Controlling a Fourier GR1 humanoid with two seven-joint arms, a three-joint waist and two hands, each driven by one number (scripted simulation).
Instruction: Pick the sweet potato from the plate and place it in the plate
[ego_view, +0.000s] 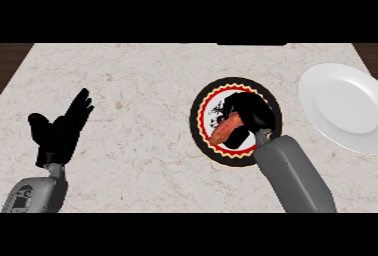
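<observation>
Two plates sit on my pale marbled stone counter (148, 165): a round plate with a black rim and red-and-white patterned ring (201, 107) near the middle, and a plain white round plate (347, 112) toward three o'clock from it, only a small gap away from it. The reddish-orange, elongated sweet potato (225, 130) lies on the patterned plate, its long axis running from roughly one o'clock down to seven o'clock. My right hand (247, 111) is over that same plate, touching the sweet potato's upper end from the two o'clock side; its black fingers look curled around that end, though the dark plate centre behind them makes the grasp hard to read. I judge the sweet potato is held but not yet lifted clear. The white plate lies toward my right side, so the right arm is the nearer one for the carry. My left hand (63, 127) rests open, fingers up, near nine o'clock.
</observation>
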